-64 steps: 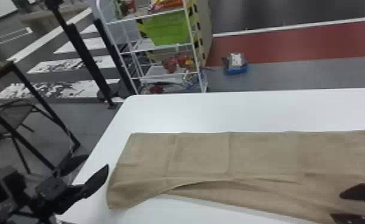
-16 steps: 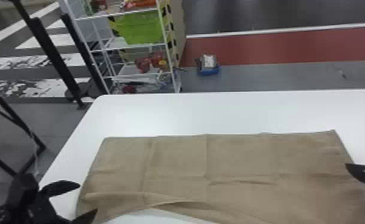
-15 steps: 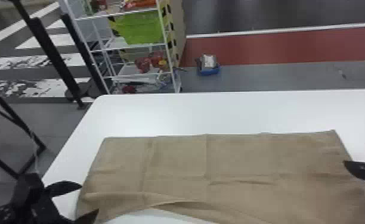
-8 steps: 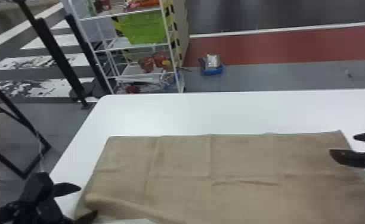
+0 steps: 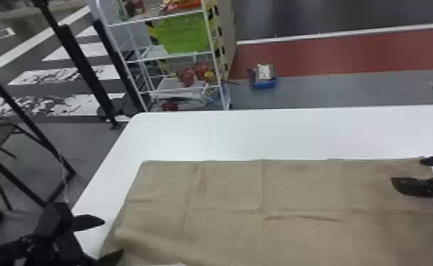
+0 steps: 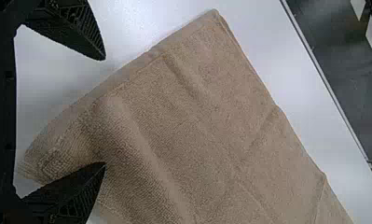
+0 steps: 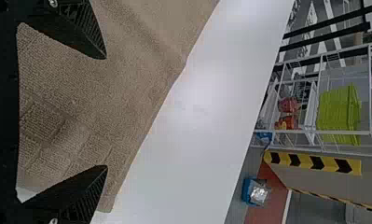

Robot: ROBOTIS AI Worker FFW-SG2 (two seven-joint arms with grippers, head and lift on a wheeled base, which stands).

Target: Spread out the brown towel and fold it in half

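Note:
The brown towel (image 5: pixel 297 198) lies spread on the white table, with creases across it and a raised ripple near its left front corner. My left gripper (image 5: pixel 111 237) stands open at the towel's left edge. In the left wrist view, the left gripper (image 6: pixel 104 112) has one finger over the towel (image 6: pixel 197 107) and the other over bare table. At the towel's far right corner is my right gripper (image 5: pixel 406 171), also open. The right wrist view has the right gripper (image 7: pixel 106 112) with its fingers apart above the towel (image 7: pixel 95 93), nothing gripped.
The white table (image 5: pixel 261 136) extends beyond the towel's far edge, and its left edge slopes toward my left arm. Past the table stand a wire shelf rack (image 5: pixel 177 56) with a green bin (image 5: pixel 184 33), and a blue item (image 5: pixel 264 79) on the floor. A dark metal frame (image 5: pixel 24 134) stands at left.
The right gripper has moved away from me, from over the towel's near right part to over its far right corner. The front fold has shifted toward me, widening the towel's visible area. The head view has shifted slightly.

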